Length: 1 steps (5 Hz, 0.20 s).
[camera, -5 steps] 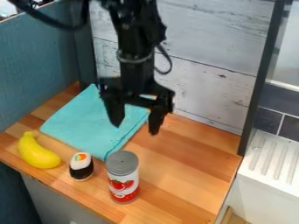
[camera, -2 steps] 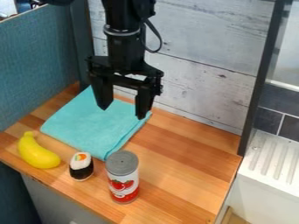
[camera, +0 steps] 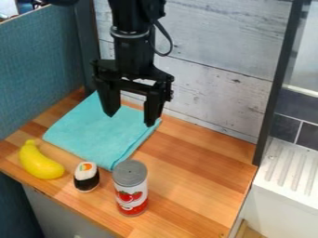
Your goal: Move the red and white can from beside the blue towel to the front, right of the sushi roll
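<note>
The black gripper (camera: pixel 130 121) hangs open above the back part of a folded turquoise cloth (camera: pixel 96 135), with nothing between its fingers. The cloth lies flat on the wooden counter (camera: pixel 192 172). In front of the cloth's near corner stands an upright can (camera: pixel 130 188) with a grey lid and a red-and-white tomato label. Left of the can is a sushi piece (camera: pixel 86 177), white on top with a black band. A yellow banana (camera: pixel 39 161) lies farther left, close to the counter's front left edge.
A teal panel (camera: pixel 43 65) bounds the left side, and a whitewashed plank wall (camera: pixel 217 60) rises behind the arm. Past a dark vertical post (camera: pixel 277 83) on the right is a white ridged drainboard (camera: pixel 288 172).
Since the earliest frame the gripper has moved up and slightly left, away from the can. Between the middle frame and now it has kept still. The objects have not moved.
</note>
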Tool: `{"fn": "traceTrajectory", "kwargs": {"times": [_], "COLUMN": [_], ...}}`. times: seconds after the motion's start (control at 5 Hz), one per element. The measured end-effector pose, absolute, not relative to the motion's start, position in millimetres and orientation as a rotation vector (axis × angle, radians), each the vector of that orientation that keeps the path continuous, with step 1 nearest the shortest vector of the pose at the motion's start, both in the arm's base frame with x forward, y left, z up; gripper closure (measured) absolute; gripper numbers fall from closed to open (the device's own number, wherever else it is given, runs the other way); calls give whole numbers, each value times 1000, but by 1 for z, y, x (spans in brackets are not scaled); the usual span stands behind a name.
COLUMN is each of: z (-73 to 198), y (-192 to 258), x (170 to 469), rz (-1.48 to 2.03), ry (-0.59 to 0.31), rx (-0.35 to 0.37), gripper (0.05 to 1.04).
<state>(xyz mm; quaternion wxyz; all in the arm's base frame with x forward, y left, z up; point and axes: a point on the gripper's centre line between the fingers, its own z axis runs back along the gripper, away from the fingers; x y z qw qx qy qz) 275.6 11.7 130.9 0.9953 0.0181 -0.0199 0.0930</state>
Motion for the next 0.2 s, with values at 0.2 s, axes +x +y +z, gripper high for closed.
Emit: {"fn": "traceTrajectory", "kwargs": {"times": [0.2], "z": [131], "y": [11], "x": [275], "rz": [184], "ry": [-38], "rx": [38], "gripper": [83]}}
